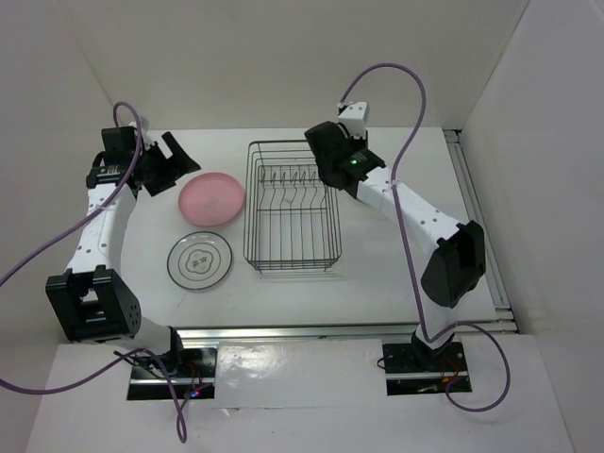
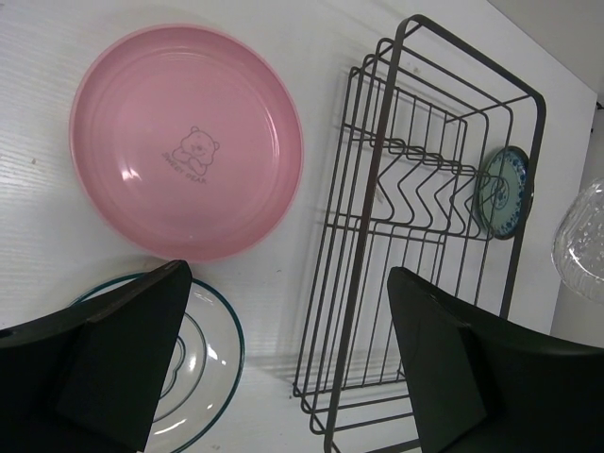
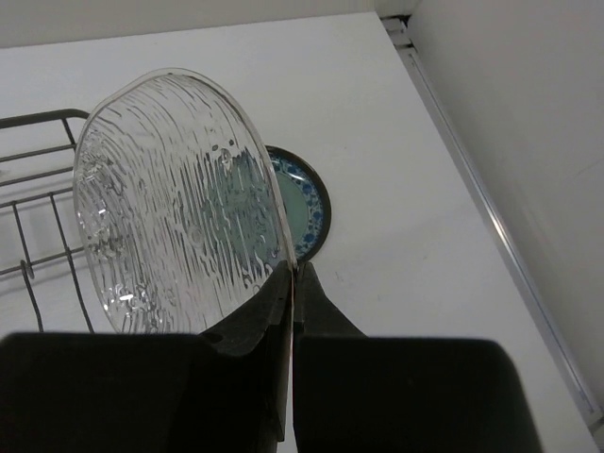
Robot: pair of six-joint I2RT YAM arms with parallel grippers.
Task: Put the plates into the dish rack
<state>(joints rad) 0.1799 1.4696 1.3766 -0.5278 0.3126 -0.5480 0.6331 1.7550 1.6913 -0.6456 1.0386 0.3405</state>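
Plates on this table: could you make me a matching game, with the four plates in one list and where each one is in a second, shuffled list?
Plates:
1. pink plate
2. white plate
3. glass plate
4. teal plate

Places:
A. gripped on edge by the right claw
B. flat beside the rack, nearer the arm bases
C. flat beside the rack, farther from the arm bases
D. on the table, across the rack from the pink plate

Pairs: 1-C, 2-B, 3-A, 4-D
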